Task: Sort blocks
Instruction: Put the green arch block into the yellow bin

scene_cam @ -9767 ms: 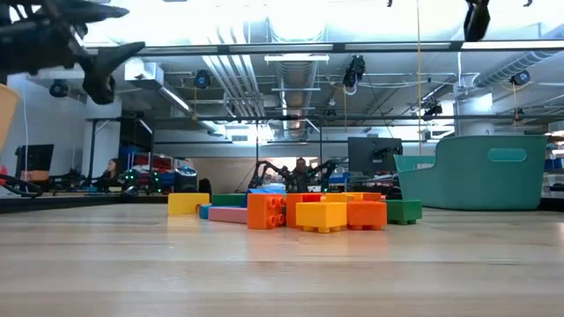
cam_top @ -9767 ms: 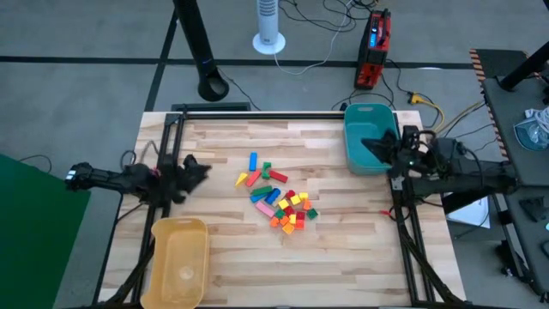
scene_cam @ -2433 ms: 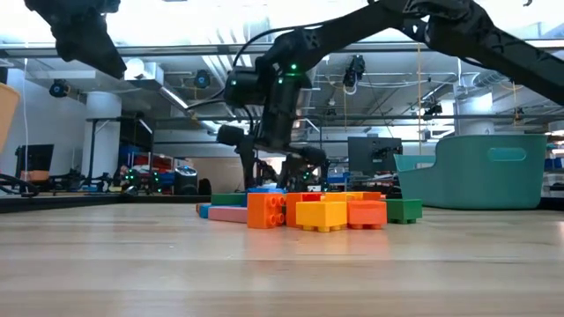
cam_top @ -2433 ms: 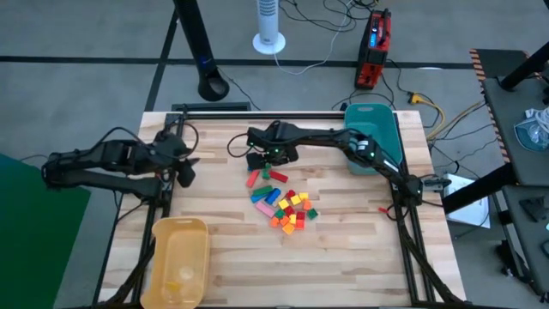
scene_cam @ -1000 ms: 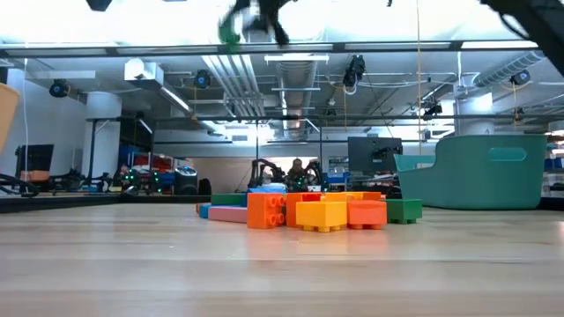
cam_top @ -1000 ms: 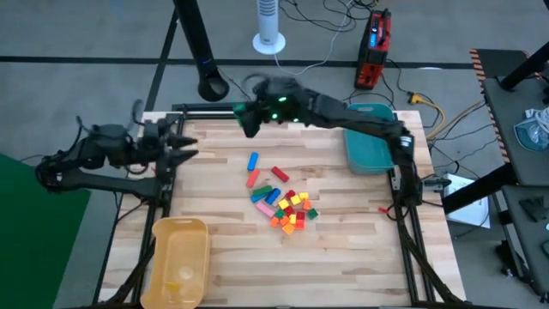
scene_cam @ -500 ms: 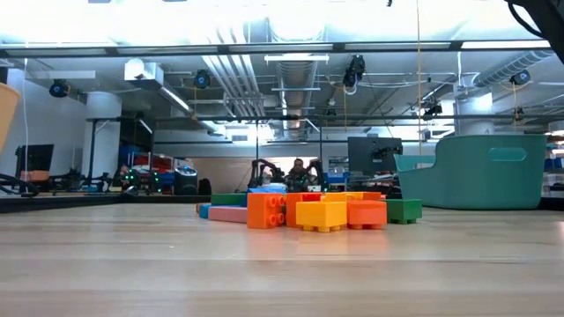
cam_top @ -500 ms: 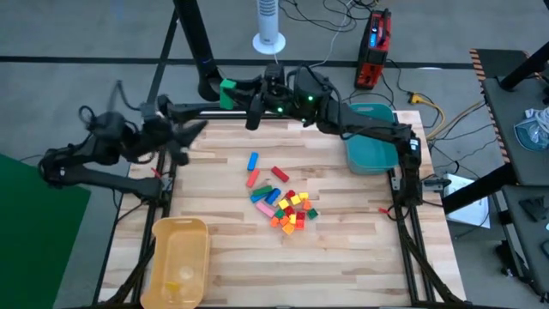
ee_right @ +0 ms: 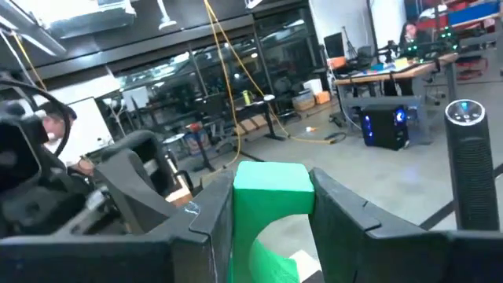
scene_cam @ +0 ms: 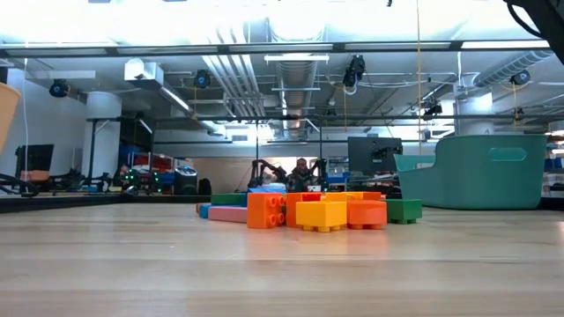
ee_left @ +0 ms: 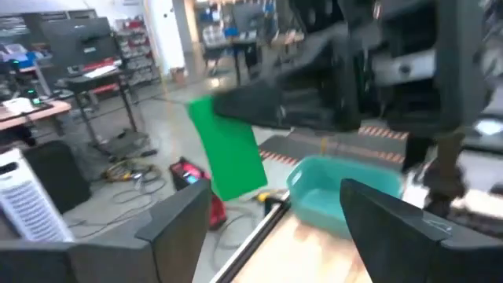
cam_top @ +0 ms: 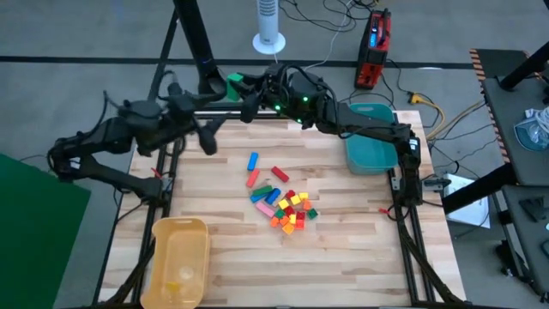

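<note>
Several small blocks (cam_top: 283, 202) in red, yellow, orange, green, blue and pink lie in a loose pile on the wooden table's middle; they also show in the low view (scene_cam: 308, 210). My right gripper (cam_top: 243, 89) reaches over the table's far edge, raised, and is shut on a green block (cam_top: 232, 85). My left gripper (cam_top: 206, 137) hovers open and empty over the table's far left part, just near of the right gripper. In the left wrist view the green block (ee_left: 228, 157) shows ahead of my open fingers. My right gripper pinches the green block between its two fingers, which lie on two opposite sides near its upper end (ee_right: 271, 189). The fingers reach about level toward the table's left. The block is lifted clear, high above the table's far edge, and its free end hangs below the fingers (ee_left: 236, 177).
A yellow tray (cam_top: 180, 257) stands at the near left corner. A teal bin (cam_top: 371, 137) stands at the far right. Black frame rails (cam_top: 257, 113) run along the far edge and sides. A black pole (cam_top: 202, 51) stands beyond the far edge, close to the green block.
My right gripper has carried the green block up and toward the table's far left, past the far edge. My left gripper has risen and swung toward the table's far edge, closer to the right gripper. The pile has stayed where it was.
</note>
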Robot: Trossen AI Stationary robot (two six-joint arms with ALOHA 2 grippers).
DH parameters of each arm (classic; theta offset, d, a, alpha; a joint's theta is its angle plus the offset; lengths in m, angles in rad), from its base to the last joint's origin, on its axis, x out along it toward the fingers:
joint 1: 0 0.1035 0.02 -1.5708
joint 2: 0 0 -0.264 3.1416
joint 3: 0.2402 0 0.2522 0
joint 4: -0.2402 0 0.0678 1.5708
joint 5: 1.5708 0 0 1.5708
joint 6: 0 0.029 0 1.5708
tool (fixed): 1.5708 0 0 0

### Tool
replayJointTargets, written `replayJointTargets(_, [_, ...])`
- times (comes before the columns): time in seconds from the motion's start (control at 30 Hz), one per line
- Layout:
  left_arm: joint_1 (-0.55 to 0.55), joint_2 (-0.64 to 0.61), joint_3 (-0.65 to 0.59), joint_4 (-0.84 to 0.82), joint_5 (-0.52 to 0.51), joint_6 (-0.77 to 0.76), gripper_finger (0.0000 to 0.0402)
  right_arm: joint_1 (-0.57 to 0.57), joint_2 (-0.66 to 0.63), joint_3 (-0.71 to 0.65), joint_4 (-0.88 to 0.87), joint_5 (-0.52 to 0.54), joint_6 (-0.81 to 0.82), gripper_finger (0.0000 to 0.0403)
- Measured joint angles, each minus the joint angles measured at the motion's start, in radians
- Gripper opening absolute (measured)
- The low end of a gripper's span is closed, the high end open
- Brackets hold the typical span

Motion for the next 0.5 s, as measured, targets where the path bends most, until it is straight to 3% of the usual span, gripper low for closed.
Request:
replayJointTargets(0.3, [0.003, 0.074, 0.049, 0.004, -0.113, 0.010, 0.0272, 0.020, 0.000, 0.000, 0.003, 0.018, -0.043, 0.0124])
replayJointTargets(0.5, [0.003, 0.110, 0.053, 0.006, -0.114, 0.011, 0.0272, 0.026, 0.000, -0.002, -0.001, 0.021, -0.044, 0.0124])
